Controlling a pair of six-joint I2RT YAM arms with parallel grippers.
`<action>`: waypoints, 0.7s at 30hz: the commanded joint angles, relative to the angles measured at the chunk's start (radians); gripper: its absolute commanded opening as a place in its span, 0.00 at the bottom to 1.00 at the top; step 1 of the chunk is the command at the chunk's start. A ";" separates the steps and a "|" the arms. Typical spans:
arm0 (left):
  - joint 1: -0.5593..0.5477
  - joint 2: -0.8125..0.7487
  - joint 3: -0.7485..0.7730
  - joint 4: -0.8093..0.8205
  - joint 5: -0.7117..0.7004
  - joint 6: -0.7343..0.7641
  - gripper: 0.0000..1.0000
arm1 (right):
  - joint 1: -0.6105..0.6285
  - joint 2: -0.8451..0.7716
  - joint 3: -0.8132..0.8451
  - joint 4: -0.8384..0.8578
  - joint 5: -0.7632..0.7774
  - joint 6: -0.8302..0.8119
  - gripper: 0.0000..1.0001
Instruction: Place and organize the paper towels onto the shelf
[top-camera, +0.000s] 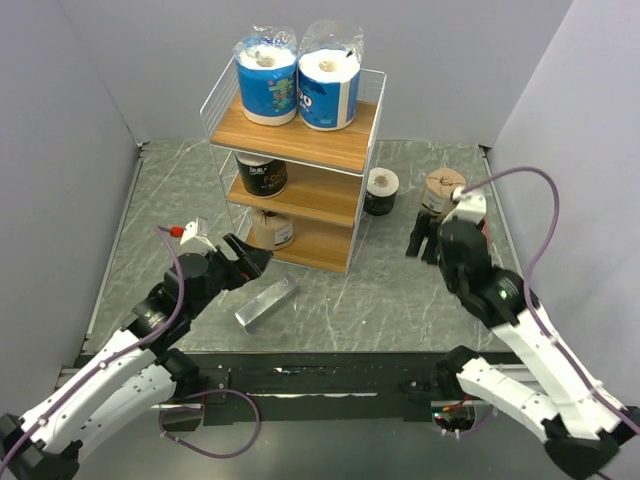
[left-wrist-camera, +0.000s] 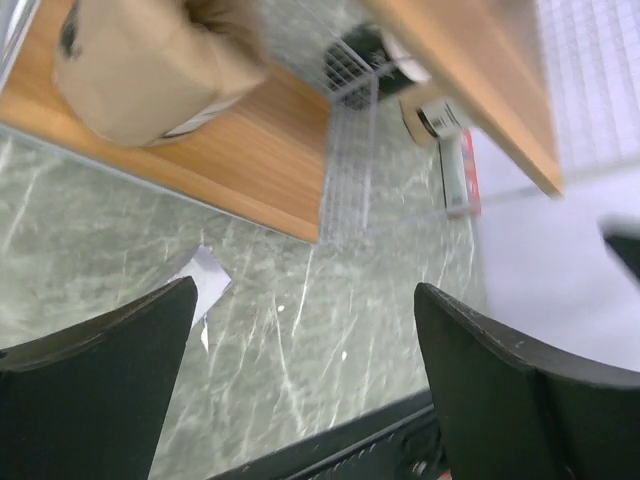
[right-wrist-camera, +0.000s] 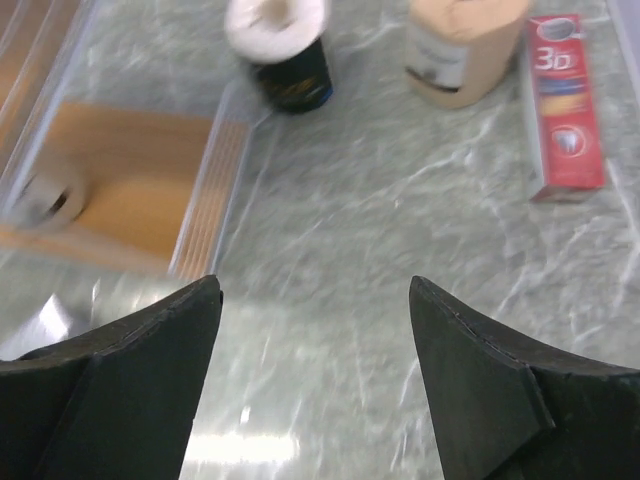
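The shelf (top-camera: 300, 150) stands at the back centre. Two blue rolls (top-camera: 268, 80) (top-camera: 330, 88) sit on its top board, a black roll (top-camera: 262, 175) on the middle board, and a brown roll (top-camera: 271, 230) on the bottom board, also in the left wrist view (left-wrist-camera: 140, 70). A second black roll (top-camera: 381, 191) (right-wrist-camera: 280, 50) and a second brown roll (top-camera: 442, 192) (right-wrist-camera: 465, 45) stand on the table right of the shelf. My left gripper (top-camera: 247, 262) (left-wrist-camera: 305, 300) is open and empty, in front of the bottom board. My right gripper (top-camera: 422, 242) (right-wrist-camera: 315, 290) is open and empty, just before the two loose rolls.
A flat silver bar (top-camera: 267, 302) lies on the table in front of the shelf, by my left gripper. A slim red box (right-wrist-camera: 565, 105) lies right of the loose brown roll. Grey walls close the table at the left, right and back.
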 joint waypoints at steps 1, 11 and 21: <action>0.001 0.008 0.156 -0.173 0.094 0.249 0.96 | -0.270 0.107 0.046 0.209 -0.146 -0.048 0.83; 0.035 -0.036 0.195 -0.219 0.085 0.400 0.97 | -0.565 0.537 0.218 0.321 -0.308 0.082 0.83; 0.046 -0.166 0.156 -0.221 0.059 0.383 0.96 | -0.697 0.961 0.555 0.223 -0.308 0.290 0.80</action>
